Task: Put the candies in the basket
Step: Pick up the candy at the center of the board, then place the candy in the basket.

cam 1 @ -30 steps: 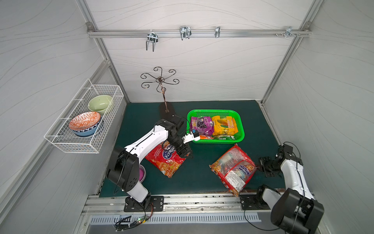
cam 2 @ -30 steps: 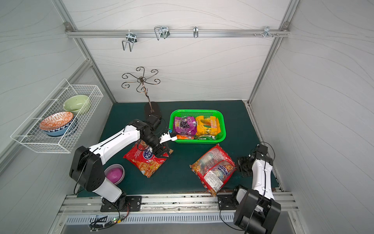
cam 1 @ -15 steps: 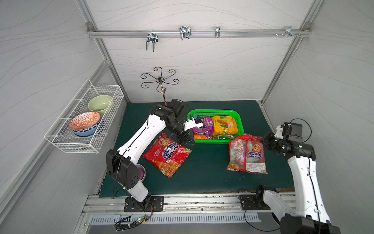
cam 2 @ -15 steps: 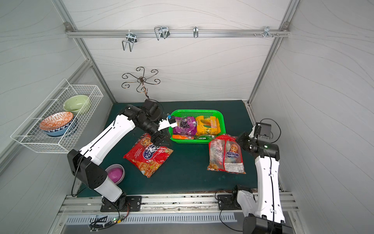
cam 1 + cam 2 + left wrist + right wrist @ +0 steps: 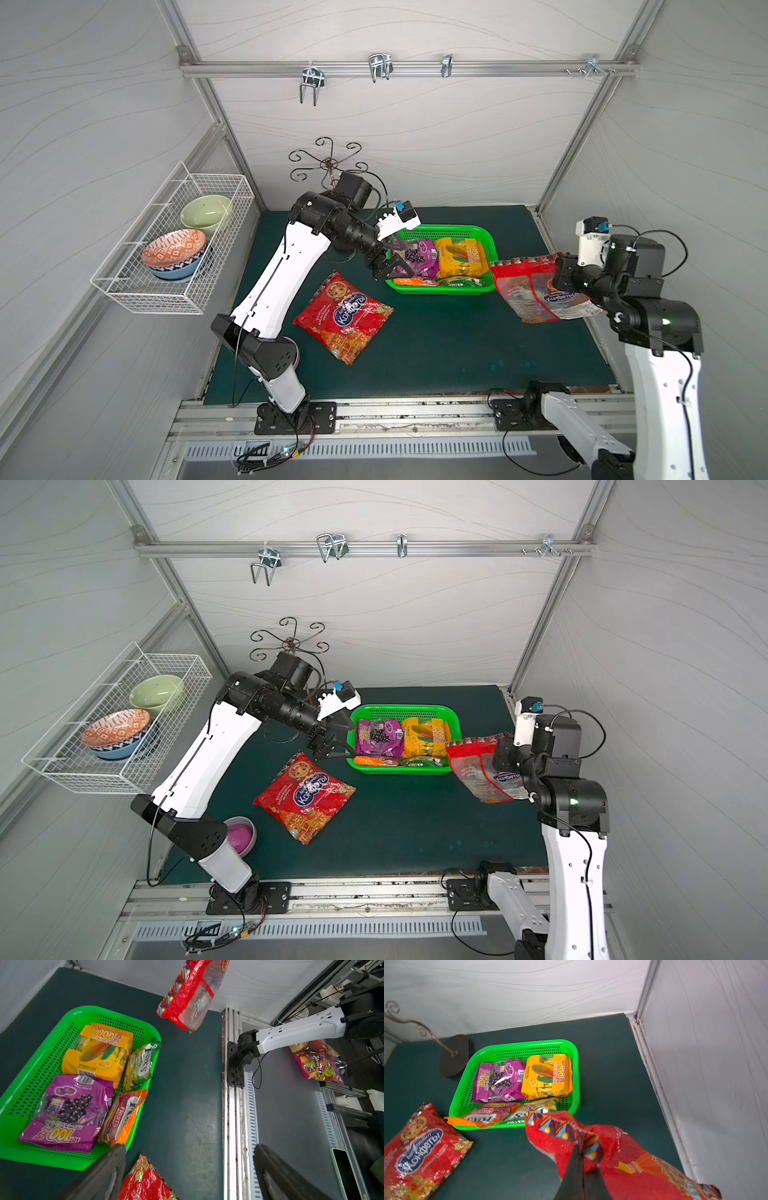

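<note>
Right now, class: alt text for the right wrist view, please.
The shut right gripper holds up a red candy bag. Beyond, the green basket holds a purple bag, a yellow bag, an orange bag and a green-yellow bag; a second red bag lies outside.

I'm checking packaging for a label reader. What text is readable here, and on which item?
"Конфеты": blue oval on the red crinkly plastic bag lying flat
"Конфеты": second red plastic bag, pinched in the right gripper
"LOT 100": purple plastic grape bag
"LOT 100": yellow plastic mango bag
"FOX'S", "FRUITS": small orange plastic bag
"FOX'S": small green-yellow plastic bag
Finer print everywhere: too small to read.
</note>
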You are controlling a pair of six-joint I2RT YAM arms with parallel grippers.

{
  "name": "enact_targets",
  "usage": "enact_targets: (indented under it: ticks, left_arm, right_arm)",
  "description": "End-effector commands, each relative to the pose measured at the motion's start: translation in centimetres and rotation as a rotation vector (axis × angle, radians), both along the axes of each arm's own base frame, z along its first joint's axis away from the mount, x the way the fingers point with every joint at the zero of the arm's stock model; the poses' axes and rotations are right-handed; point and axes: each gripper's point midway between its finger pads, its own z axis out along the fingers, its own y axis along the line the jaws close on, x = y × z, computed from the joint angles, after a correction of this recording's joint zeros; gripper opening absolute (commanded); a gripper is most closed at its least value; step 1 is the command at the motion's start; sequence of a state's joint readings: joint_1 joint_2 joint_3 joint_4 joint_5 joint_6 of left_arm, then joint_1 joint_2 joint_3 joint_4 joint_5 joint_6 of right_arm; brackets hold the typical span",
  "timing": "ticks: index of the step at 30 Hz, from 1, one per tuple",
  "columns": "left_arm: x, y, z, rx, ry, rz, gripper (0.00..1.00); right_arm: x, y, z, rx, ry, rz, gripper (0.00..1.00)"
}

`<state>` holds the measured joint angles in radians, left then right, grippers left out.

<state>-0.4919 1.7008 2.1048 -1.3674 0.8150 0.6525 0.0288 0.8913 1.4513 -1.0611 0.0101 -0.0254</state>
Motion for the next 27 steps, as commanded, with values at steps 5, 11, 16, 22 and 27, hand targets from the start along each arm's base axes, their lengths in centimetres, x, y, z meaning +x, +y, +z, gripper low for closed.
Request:
enact_targets:
  ticks: [5,11,16,22,27]
  left_arm:
    - [-0.5,-1.4,2.1,-0.089,0.073,-0.009,0.99]
    - [-0.5,-3.4,2.4,-0.146,0.153,-0.020,0.99]
    - [-2.4,-5.7,3.2,-0.156,0.157,-0.073,0.99]
    - [-3.2,-8.4,2.1,-0.124,0.236,-0.056,0.99]
    - [-2.9,-10.0,-0.3,-0.029,0.208,-0.006,0.99]
  right_arm:
    - [-1.7,7.1,2.3,-0.091,-0.133,0.491,0.00]
    - [-4.1,13.1,5.5,0.183,-0.209,0.808,0.00]
    - [-3.6,14.7,6.6,0.272,-0.263,0.863,0.00]
    - [-2.4,16.3,6.8,0.258,-0.288,0.883,0.00]
    - [-1.6,17.3,6.8,0.228,-0.286,0.879,0.00]
